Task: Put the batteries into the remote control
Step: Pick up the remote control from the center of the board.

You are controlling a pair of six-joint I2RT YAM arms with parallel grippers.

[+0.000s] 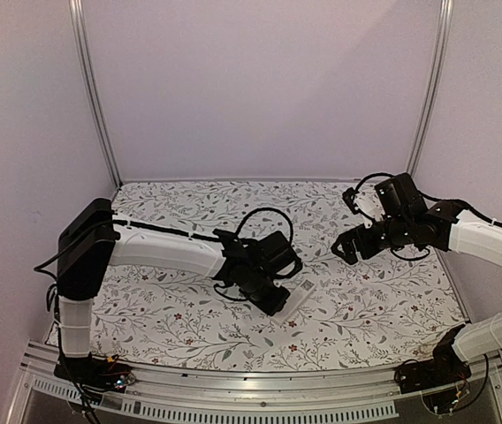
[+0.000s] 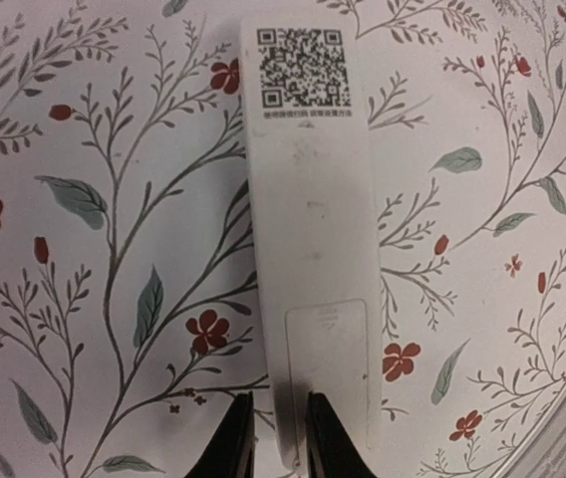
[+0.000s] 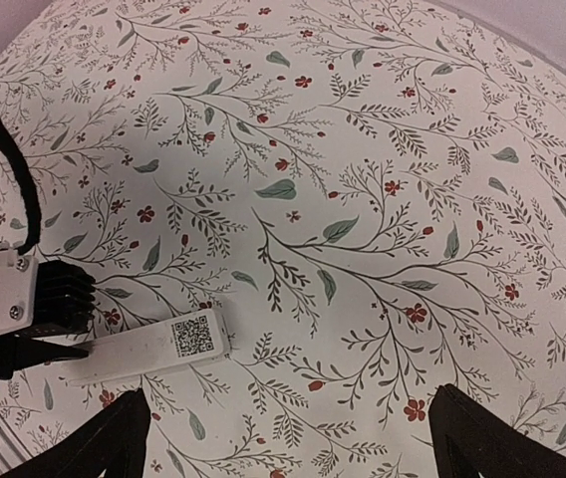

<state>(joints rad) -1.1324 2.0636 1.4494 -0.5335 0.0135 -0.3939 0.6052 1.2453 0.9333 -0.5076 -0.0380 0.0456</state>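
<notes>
The remote control (image 2: 313, 219) lies back side up on the floral cloth, showing a QR label (image 2: 303, 68) at its far end and a closed battery cover (image 2: 328, 349) at its near end. My left gripper (image 2: 281, 443) is slightly open over the near end's left edge, low on the cloth. The remote also shows in the top view (image 1: 300, 294) and in the right wrist view (image 3: 153, 349). My right gripper (image 3: 288, 438) is wide open and empty, held above the cloth to the right of the remote (image 1: 344, 247). No batteries are in view.
The floral cloth (image 1: 366, 300) covers the table. Pale walls and two metal posts (image 1: 92, 97) stand at the back. A black cable (image 1: 264, 216) loops over my left wrist.
</notes>
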